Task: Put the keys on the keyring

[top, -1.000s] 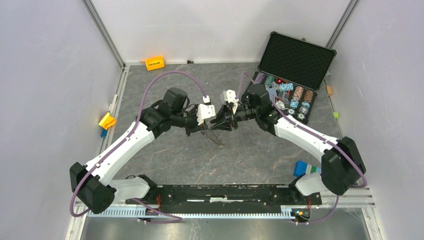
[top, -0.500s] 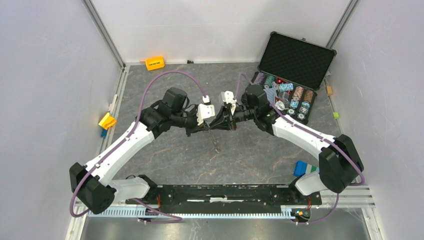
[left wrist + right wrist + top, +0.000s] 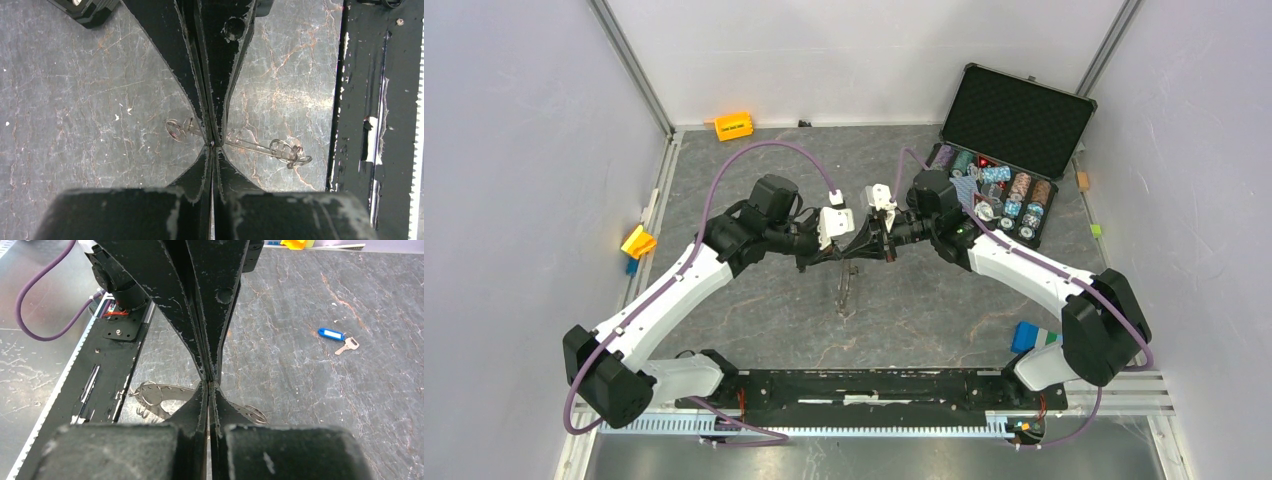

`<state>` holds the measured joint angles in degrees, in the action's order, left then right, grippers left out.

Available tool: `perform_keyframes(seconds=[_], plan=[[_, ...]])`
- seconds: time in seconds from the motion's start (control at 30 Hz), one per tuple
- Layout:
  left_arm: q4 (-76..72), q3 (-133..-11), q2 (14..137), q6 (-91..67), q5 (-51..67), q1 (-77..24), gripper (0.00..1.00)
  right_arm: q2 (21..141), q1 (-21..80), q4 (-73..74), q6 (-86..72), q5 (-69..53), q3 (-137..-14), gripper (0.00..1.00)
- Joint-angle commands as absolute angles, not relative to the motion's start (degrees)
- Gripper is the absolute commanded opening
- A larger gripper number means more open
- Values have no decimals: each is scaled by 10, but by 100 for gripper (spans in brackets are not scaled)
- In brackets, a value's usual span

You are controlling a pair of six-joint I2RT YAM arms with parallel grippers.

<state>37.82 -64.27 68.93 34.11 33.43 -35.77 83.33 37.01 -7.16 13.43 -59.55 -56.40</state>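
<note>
Grips the one keyring [image 3: 283, 149] above mid counter [image 3: 944, 310] in the left claw [image 3: 212, 150], pinched shut, meeting tip to tip the right claw [image 3: 210, 388], also shut, with one blue-tagged key [image 3: 345, 345] lying well apart.

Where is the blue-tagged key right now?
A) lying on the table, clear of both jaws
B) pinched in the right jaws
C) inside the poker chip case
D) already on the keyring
A: the right wrist view shows the blue-tagged key lying flat on the table, off to the side with nothing touching it.
</note>
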Motion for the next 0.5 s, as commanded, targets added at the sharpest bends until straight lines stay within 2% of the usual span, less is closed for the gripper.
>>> perform_keyframes(seconds=[0.0,0.1,0.3,0.47], plan=[[344,-652,670,325,349,-359,2,830,373,-65,146,-601,-562,0],[332,-643,662,319,357,-352,3,826,373,-67,140,-594,-567,0],[308,-591,627,337,428,-301,30,813,368,-107,90,-615,-566,0],[262,-554,625,351,469,-287,39,814,367,-183,11,-643,-552,0]])
